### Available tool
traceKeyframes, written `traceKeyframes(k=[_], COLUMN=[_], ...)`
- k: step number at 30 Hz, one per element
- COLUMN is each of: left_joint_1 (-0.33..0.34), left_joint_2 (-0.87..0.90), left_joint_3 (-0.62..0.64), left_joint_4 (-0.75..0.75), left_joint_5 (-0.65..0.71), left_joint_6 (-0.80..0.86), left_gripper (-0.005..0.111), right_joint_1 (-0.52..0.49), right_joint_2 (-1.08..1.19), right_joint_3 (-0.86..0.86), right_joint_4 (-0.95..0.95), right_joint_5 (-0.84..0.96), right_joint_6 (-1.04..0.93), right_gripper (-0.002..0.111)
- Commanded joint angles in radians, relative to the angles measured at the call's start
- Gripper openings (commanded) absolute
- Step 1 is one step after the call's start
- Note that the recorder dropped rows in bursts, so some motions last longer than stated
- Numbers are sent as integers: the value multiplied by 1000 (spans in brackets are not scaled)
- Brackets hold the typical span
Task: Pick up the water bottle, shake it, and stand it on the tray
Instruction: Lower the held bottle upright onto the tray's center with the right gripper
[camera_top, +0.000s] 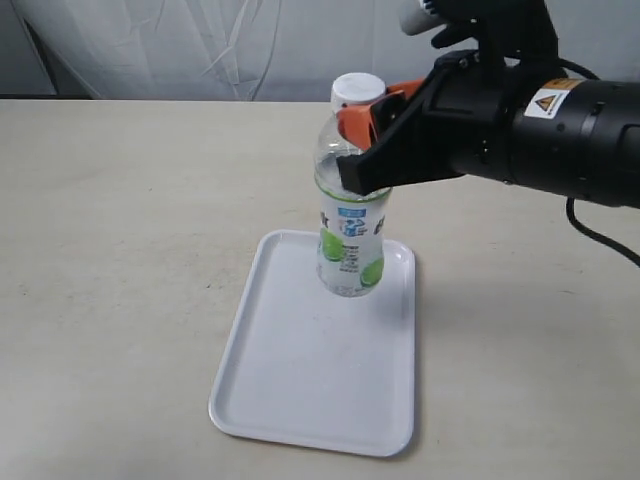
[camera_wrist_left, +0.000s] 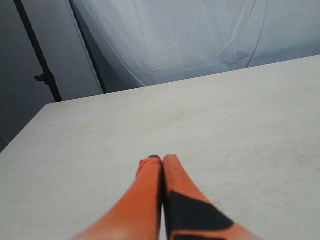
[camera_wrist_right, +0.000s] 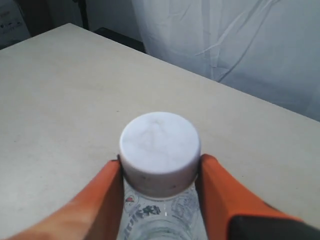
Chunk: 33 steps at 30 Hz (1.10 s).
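The right claw (camera_top: 358, 148) grips the small clear plastic water bottle (camera_top: 350, 245) upright between its fingers, with the flat white rectangular tray (camera_top: 300, 400) just beneath (contact unclear). Releasing it tilted could topple it.

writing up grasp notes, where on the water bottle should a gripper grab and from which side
Grip the narrow shoulder just under the white cap, coming in level from the right of the exterior view, as the right gripper does. The water bottle is upright and narrows toward the top, so the fingers probably span it most easily there.
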Motion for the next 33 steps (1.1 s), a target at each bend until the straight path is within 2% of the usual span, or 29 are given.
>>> traceKeyframes(k=[1, 6, 17, 33], left_joint_1=[0, 0, 0, 0], left_joint_2=[-5, -5, -5, -5], left_joint_3=[4, 4, 4, 4], left_joint_4=[-3, -3, -3, -3], left_joint_5=[-4, -4, -4, -4], left_joint_6=[-4, -4, -2, -2], left_gripper=[0, 0, 0, 0], right_joint_1=[-70, -76, 62, 70], right_joint_2=[-13, -13, 23, 165], right_joint_3=[-9, -9, -7, -7], right_joint_4=[-5, -1, 21, 25], right_joint_5=[-44, -41, -39, -55], right_joint_6=[-10, -8, -4, -2], right_gripper=[-1, -1, -1, -1])
